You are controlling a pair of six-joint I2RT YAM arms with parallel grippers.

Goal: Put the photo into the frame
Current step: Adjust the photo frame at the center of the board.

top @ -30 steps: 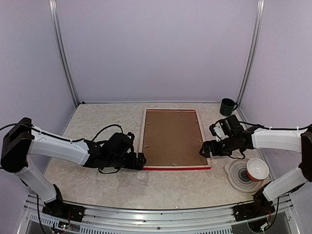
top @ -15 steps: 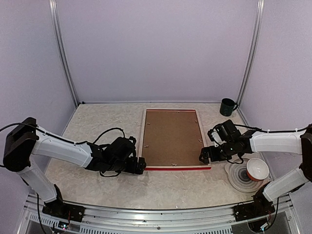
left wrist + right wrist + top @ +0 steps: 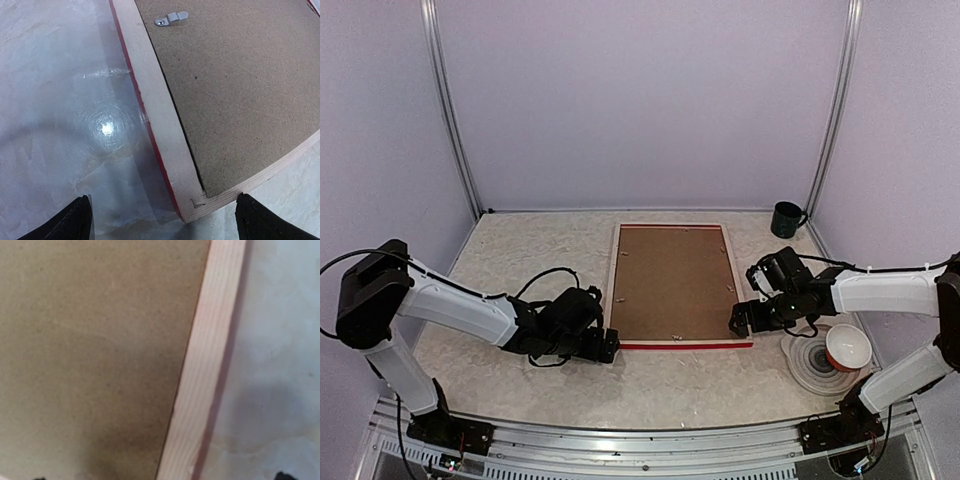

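Observation:
The frame lies face down in the middle of the table, pale wood back up, red edge toward me. A plain brown backing board fills it. The photo is hidden. My left gripper is open at the frame's near left corner. In the left wrist view its gripper straddles that corner of the frame, and the board and a metal clip show. My right gripper is open low over the near right rail. In the right wrist view its gripper spans the rail and board.
A dark green mug stands at the back right. Stacked plates with a red and white bowl sit at the right front, close to my right arm. A glossy clear sheet seems to lie on the table left of the frame.
My left gripper has lowered toward the table at the frame's near left corner. My right gripper has moved toward me down the right rail. The frame has not moved.

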